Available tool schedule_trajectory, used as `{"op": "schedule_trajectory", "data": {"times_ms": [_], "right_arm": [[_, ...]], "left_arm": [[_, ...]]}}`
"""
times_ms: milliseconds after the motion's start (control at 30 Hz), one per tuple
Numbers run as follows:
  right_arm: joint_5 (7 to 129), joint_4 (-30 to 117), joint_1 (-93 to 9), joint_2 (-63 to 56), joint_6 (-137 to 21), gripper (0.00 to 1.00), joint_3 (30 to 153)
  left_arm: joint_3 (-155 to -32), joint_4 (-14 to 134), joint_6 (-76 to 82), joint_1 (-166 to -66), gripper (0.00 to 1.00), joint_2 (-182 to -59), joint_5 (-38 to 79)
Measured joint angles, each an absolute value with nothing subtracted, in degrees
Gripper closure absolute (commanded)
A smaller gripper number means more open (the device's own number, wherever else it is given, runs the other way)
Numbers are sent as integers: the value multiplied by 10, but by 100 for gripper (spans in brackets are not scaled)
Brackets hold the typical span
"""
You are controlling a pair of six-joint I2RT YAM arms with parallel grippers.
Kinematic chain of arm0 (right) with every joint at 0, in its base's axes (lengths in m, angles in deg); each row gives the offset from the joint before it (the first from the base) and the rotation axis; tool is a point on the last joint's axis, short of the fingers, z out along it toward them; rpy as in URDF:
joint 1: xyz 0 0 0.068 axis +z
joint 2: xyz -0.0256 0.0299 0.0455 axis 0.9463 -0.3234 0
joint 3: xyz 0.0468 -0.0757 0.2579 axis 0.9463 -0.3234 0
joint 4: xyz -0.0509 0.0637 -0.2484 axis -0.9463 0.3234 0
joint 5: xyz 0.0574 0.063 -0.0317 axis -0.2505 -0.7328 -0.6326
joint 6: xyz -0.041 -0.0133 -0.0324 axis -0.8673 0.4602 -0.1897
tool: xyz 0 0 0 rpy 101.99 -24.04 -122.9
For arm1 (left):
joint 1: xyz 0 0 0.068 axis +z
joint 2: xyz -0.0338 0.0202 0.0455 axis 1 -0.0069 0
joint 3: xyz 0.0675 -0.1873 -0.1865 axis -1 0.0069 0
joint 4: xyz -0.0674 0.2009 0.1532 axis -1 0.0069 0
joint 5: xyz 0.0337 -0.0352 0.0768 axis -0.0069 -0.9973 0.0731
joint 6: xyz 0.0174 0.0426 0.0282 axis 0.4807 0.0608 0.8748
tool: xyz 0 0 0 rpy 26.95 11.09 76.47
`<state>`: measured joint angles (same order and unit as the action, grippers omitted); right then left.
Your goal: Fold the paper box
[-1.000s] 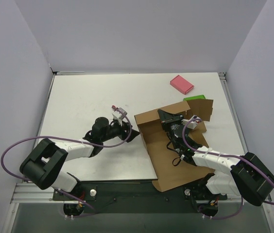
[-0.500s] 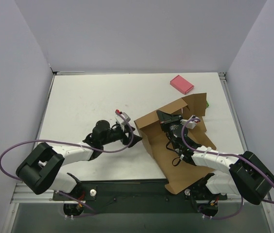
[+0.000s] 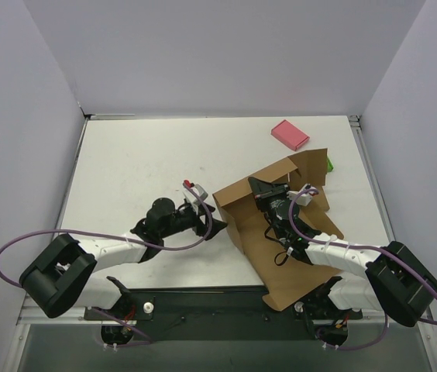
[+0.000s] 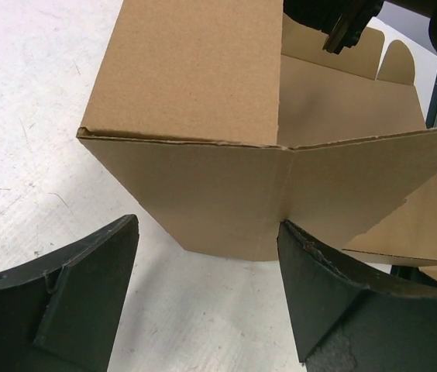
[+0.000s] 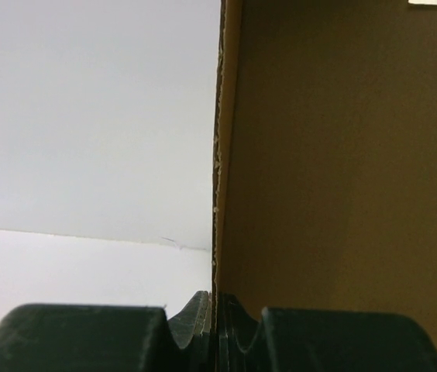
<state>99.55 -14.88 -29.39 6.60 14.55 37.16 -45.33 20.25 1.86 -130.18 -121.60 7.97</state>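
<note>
Right of centre in top view: paper box (image 3: 256, 249), part-raised. Likely light, stiff, crease-prone; take by wall edges. Clamped on upright wall edge: right gripper (image 5: 215, 306). Spread wide, empty, facing corner: left gripper (image 3: 208, 218).

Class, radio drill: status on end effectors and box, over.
Left end effector open at paper box corner. Right end effector clamps its raised wall. Pink block clear of it.

Place: robot lab test cell.
Enclosure: plain grey wall panels (image 3: 226, 54) around a white table (image 3: 141, 155).
Rig: cabled left arm (image 3: 114, 248) and right arm (image 3: 342, 254) by a metal rail (image 3: 52, 314).
</note>
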Motion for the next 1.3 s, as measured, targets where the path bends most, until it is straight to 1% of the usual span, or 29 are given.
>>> {"op": "schedule_trajectory", "data": {"times_ms": [133,333,433,467,667,900,1300], "right_arm": [[995,-146,-294,66,147,100,372],[995,-130,-294,72,157,100,372],[994,-118,-294,79,161,100,372],[994,-115,-294,81,162,100,372],[993,-101,-292,89,168,100,372],[993,-90,-290,94,179,100,372],[1016,-79,-291,99,192,100,373]], "left_arm": [[-452,203,19,-1310,14,-1213,91],[-452,209,19,-1328,12,-1205,112],[-452,218,19,-1341,7,-1195,130],[-451,219,19,-1347,3,-1191,138],[-441,221,19,-1367,3,-1169,178],[-441,216,13,-1388,3,-1171,227],[-450,177,-28,-1448,3,-1218,378]]}}
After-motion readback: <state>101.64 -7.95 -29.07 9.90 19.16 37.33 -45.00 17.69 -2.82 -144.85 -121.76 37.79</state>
